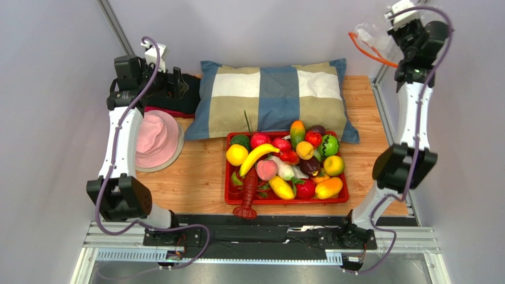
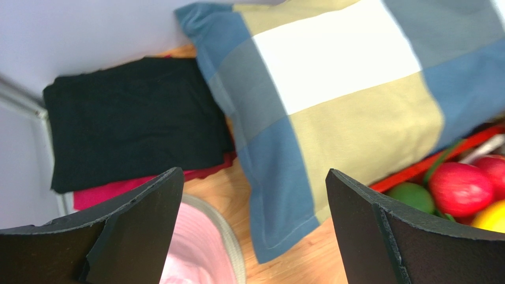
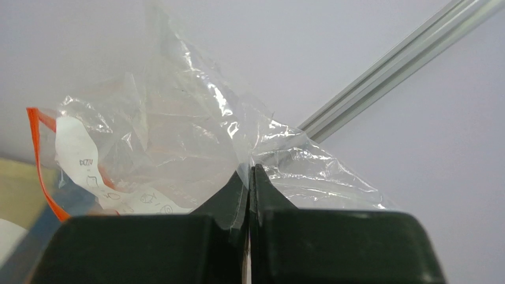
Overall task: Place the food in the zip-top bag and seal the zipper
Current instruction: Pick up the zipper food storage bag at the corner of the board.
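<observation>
The clear zip-top bag (image 1: 372, 40) hangs at the far right corner, above the table, pinched in my right gripper (image 1: 396, 19). In the right wrist view the jaws of that gripper (image 3: 249, 171) are shut on the crinkled bag (image 3: 178, 154). The orange-red zipper (image 3: 37, 148) runs along the bag's left edge. The food (image 1: 284, 163) is piled in the red tray (image 1: 284, 201): a yellow banana (image 1: 256, 157), a pink peach (image 1: 267, 170), a mango (image 1: 297, 132) and others. My left gripper (image 2: 252, 231) stands open and empty at the far left, above the pink hat's rim.
A checked pillow (image 1: 275, 97) lies behind the tray. A pink hat (image 1: 155, 141) and folded black cloth (image 2: 130, 118) over red cloth lie at the far left. A red toy lobster (image 1: 248, 198) hangs over the tray's front edge.
</observation>
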